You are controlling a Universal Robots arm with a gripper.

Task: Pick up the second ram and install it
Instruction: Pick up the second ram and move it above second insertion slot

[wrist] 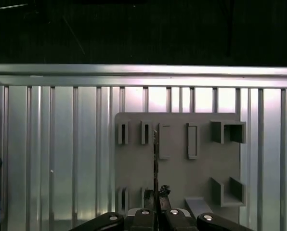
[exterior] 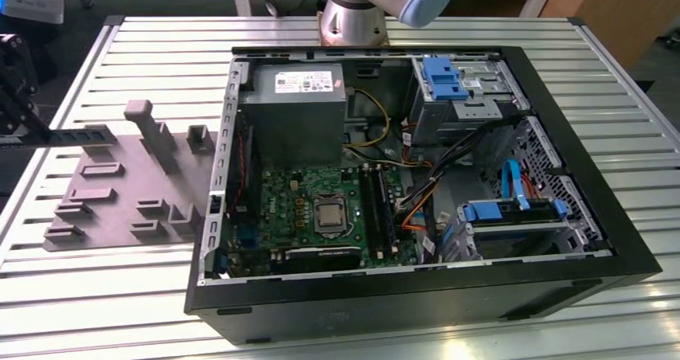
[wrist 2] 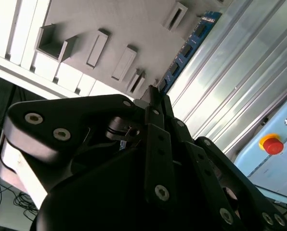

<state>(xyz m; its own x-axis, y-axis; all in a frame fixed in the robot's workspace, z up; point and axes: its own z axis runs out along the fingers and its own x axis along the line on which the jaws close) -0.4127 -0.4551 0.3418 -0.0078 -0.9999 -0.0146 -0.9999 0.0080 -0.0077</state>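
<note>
While the gripper (wrist 2: 153, 96) is clamped on one end of the ram (wrist 2: 188, 47), holding it over the tray (wrist 2: 129, 24), the pickup looks done. The ram is well apart from the motherboard (exterior: 308, 193), so installing is not yet done.
</note>
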